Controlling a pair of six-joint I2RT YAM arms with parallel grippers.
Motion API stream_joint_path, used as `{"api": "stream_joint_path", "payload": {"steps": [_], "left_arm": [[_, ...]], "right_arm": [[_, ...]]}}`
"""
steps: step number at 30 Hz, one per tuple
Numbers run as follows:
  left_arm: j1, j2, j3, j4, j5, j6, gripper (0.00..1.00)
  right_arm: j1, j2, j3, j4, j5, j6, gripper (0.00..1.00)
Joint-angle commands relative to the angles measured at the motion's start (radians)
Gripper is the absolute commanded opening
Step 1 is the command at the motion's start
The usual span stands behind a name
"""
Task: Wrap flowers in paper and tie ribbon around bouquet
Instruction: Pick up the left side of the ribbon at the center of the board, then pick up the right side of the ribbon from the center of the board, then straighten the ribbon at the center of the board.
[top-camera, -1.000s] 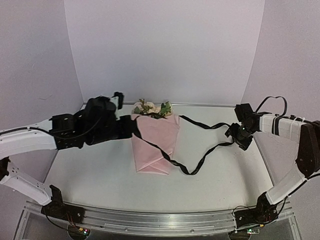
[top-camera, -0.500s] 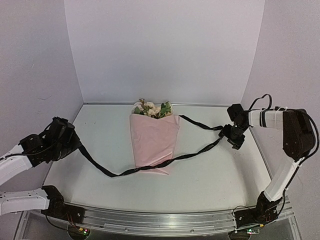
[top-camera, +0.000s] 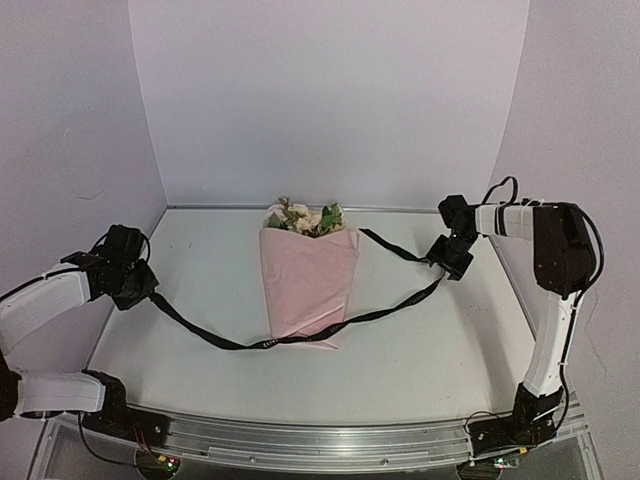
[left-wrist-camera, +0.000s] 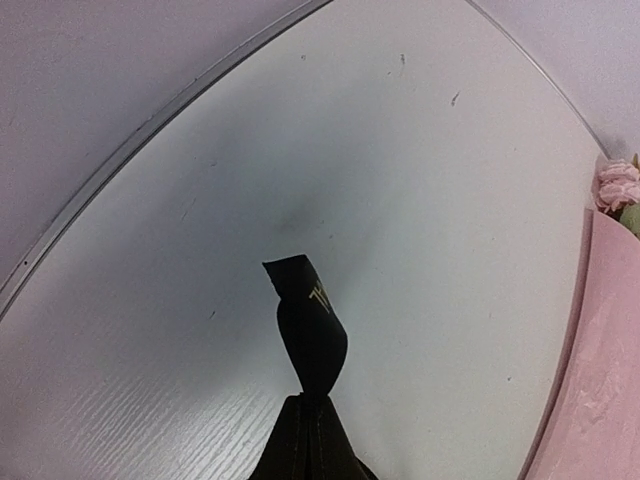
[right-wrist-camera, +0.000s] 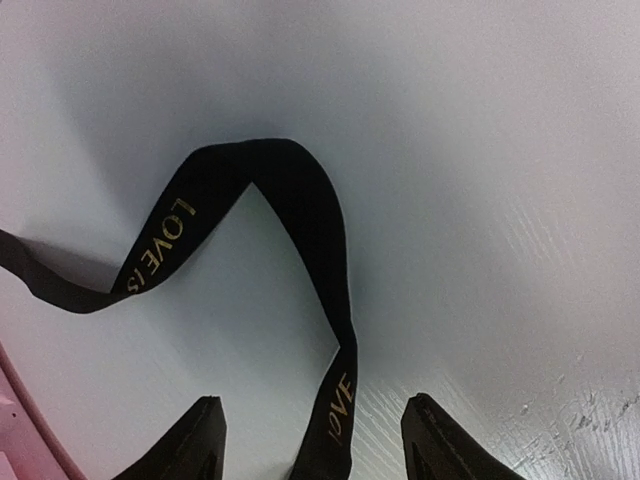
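Now pinches the ribbon (left-wrist-camera: 310, 335) end in the left pincer (left-wrist-camera: 312, 420), straddles another stretch with the right pincer (right-wrist-camera: 315, 415) spread, flanking the bouquet (top-camera: 308, 280) on the counter (top-camera: 420, 350).

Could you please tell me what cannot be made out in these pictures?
- Top view: stems of the flowers, hidden inside the paper.
- Top view: gold lettering on the ribbon, too small; also its course past the paper's upper right corner, covered by paper.
- Left wrist view: the left gripper, nearly all cut off by the bottom edge.
- Right wrist view: the full wording, cut off by the bottom edge.
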Motion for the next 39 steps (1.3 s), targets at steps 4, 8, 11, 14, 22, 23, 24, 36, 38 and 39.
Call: {"api": "stream_joint_path", "payload": {"steps": [4,8,11,14,22,23,24,36,38,39], "left_arm": [[0.155,0.103,0.000,0.095,0.132,0.046,0.00],[0.175,0.134,0.009,0.109,0.109,0.040,0.00],[0.199,0.149,0.028,0.101,0.078,0.042,0.00],[0.237,0.155,0.059,0.094,0.051,0.057,0.00],[0.350,0.152,0.183,0.072,-0.030,0.105,0.00],[0.367,0.151,0.192,0.073,-0.026,0.108,0.00],[0.389,0.151,0.197,0.072,-0.020,0.108,0.00],[0.465,0.194,0.113,0.088,0.036,0.050,0.00],[0.468,0.199,0.077,0.094,0.024,0.016,0.00],[0.469,0.203,0.061,0.097,0.017,0.001,0.00]], "right_arm": [[-0.031,0.071,0.060,-0.069,0.019,0.019,0.55],[-0.036,0.105,0.082,-0.071,-0.012,0.032,0.46],[-0.039,0.099,0.073,-0.069,-0.011,0.037,0.29],[-0.043,0.015,0.012,-0.053,0.005,0.037,0.03],[-0.037,-0.507,-0.290,-0.004,0.113,0.031,0.00],[-0.035,-0.566,-0.328,-0.004,0.131,0.028,0.00],[-0.035,-0.622,-0.363,-0.004,0.151,0.024,0.00],[-0.026,-0.806,-0.802,0.140,0.099,0.094,0.01],[-0.025,-0.791,-0.828,0.156,0.093,0.094,0.05],[-0.025,-0.778,-0.834,0.163,0.089,0.092,0.07]]}}
